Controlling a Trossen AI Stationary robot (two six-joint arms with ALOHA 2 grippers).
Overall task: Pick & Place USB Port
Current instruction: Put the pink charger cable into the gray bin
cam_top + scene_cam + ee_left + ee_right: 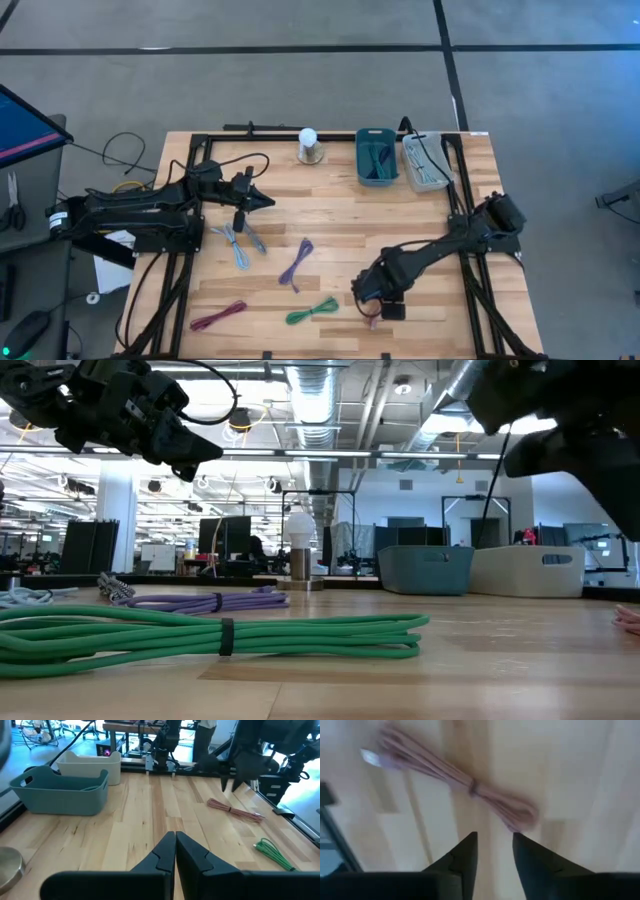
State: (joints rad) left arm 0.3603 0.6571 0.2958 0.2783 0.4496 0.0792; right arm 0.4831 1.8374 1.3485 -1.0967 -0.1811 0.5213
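Right gripper (372, 306) hovers low over the near right part of the table (420, 215), its two fingers (465, 852) parted a little and holding nothing. Directly beneath them lies the pink cable (470, 785), a thin cord folded into a flat bundle and cinched at its middle by a small tie, with a pale plug showing at one end. It looks light and limp, so the loose loops and the plug end would likely sag or swing if lifted by an end. My judgement is that the best hold is across the bundle at the tie, where all strands are packed together; the jaws look wide enough to straddle it there, though the smooth sheath may slip if only a strand or two is caught.

Just left of that, also near the front edge, sit a green cable (312, 311) and a dark red cable (218, 317). Farther back toward the middle lies a purple cable (296, 264), and left of it a grey cable (238, 243).

Left gripper (262, 201) waits above the table's left half, raised clear of the wood, its fingers (165, 852) pressed together with nothing between them.

At the far edge stand a teal bin (376, 155) with cables already inside, a pale bin (424, 160) just right of it, and a small white-topped stand (309, 146) to their left.
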